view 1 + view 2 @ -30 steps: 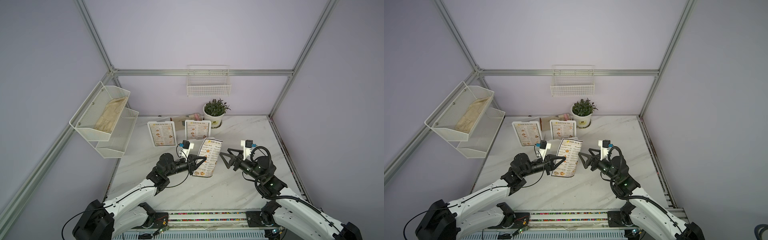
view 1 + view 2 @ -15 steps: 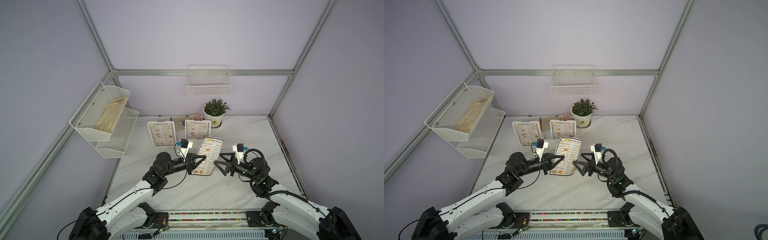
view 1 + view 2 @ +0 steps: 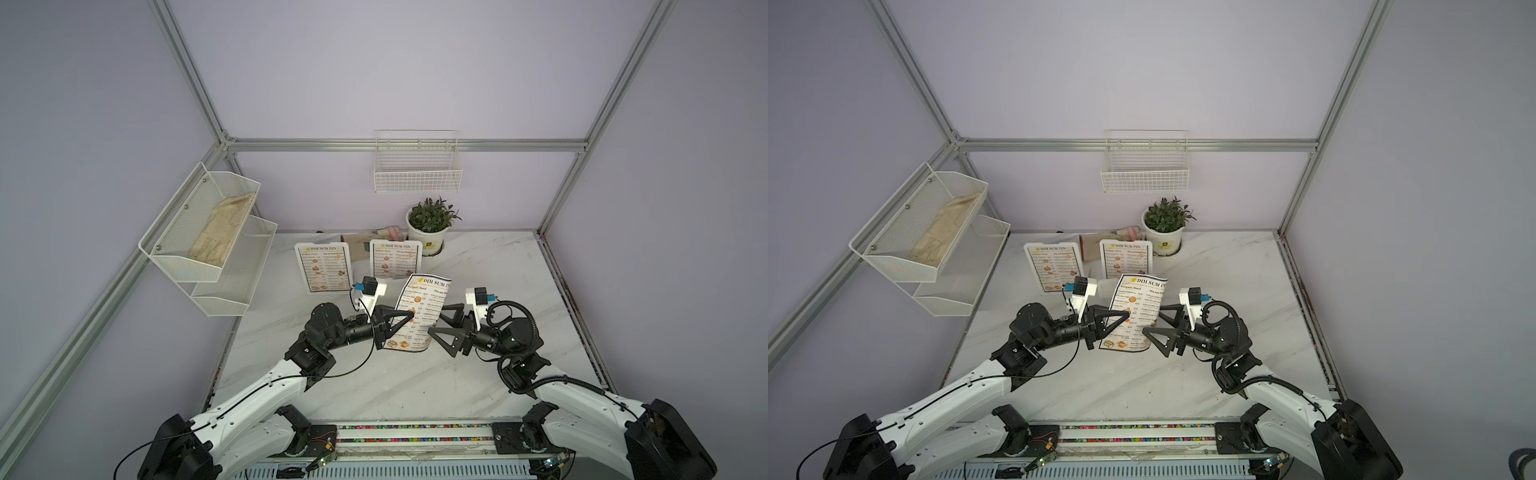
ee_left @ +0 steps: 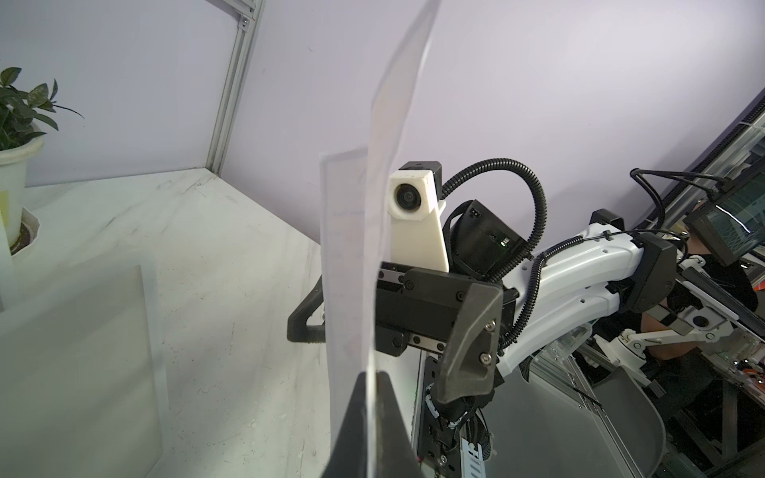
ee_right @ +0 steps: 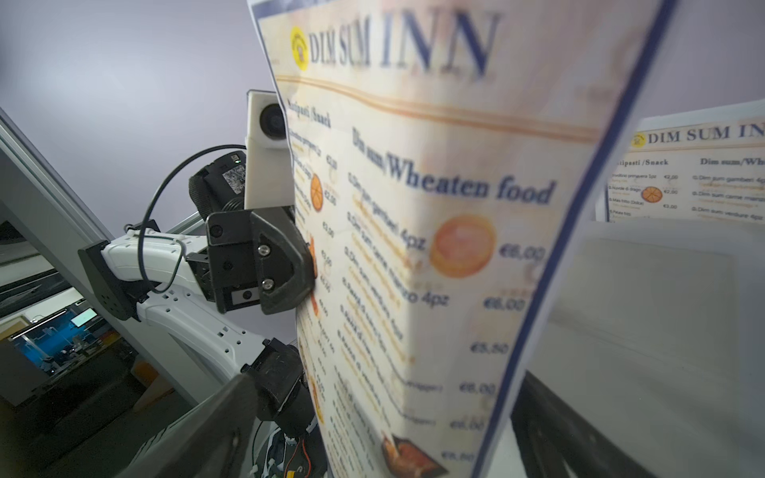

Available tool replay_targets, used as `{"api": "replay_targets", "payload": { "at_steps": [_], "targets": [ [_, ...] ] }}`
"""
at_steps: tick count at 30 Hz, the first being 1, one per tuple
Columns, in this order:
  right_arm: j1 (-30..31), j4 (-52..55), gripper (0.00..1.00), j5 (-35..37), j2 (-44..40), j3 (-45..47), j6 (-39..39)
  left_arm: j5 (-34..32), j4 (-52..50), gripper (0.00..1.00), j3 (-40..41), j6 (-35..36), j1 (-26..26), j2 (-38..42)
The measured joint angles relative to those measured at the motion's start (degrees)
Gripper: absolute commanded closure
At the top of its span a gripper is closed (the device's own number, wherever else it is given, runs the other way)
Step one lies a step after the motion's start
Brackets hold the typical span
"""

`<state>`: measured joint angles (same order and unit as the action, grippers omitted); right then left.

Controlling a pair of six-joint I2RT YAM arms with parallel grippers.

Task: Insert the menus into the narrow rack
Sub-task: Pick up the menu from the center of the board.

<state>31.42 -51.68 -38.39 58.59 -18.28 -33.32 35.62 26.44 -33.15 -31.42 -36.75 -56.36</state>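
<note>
My left gripper (image 3: 411,318) (image 3: 1126,312) is shut on the left edge of one menu (image 3: 424,307) (image 3: 1138,316), which it holds upright and bowed above the middle of the table. In the left wrist view the thin sheet (image 4: 356,269) is pinched between the closed fingers (image 4: 389,414). My right gripper (image 3: 436,321) (image 3: 1152,319) is open, its jaws straddling the sheet's right edge (image 5: 538,331). Two more menus (image 3: 324,266) (image 3: 395,259) stand in white narrow rack stands at the back. An empty white stand (image 4: 82,351) (image 5: 662,331) is just behind the held menu.
A potted plant (image 3: 430,224) stands at the back. A wire basket (image 3: 417,166) hangs on the back wall. A two-tier mesh shelf (image 3: 232,286) on the left wall holds a beige cloth (image 3: 220,232). A pink item (image 3: 390,230) lies behind the stands.
My right arm has moved left, and its open jaws now sit around the menu's right edge. My left gripper keeps its grip and has shifted slightly up.
</note>
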Motion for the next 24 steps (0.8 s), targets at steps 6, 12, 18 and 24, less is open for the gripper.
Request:
{"api": "replay_targets", "payload": {
  "at_steps": [6, 12, 18, 24],
  "targets": [
    [0.0, -0.6, 0.08, 0.4, -4.9, 1.9, -0.9, -0.8, -0.9, 1.00, 0.0, 0.3, 0.0, 0.1],
    [0.0, -0.5, 0.13, 1.7, -10.0, 3.1, -1.0, -3.3, -3.9, 1.00, 0.0, 1.3, 0.0, 3.0],
    [0.0, -0.5, 0.26, 2.6, -10.3, 3.2, -1.4, -4.6, -5.4, 1.00, 0.0, 2.4, 0.0, 5.9],
    [0.0, -0.6, 0.36, 2.5, -7.3, 3.2, -2.7, -5.3, -7.1, 1.00, 0.0, 3.4, 0.0, 6.8]
  ]
}}
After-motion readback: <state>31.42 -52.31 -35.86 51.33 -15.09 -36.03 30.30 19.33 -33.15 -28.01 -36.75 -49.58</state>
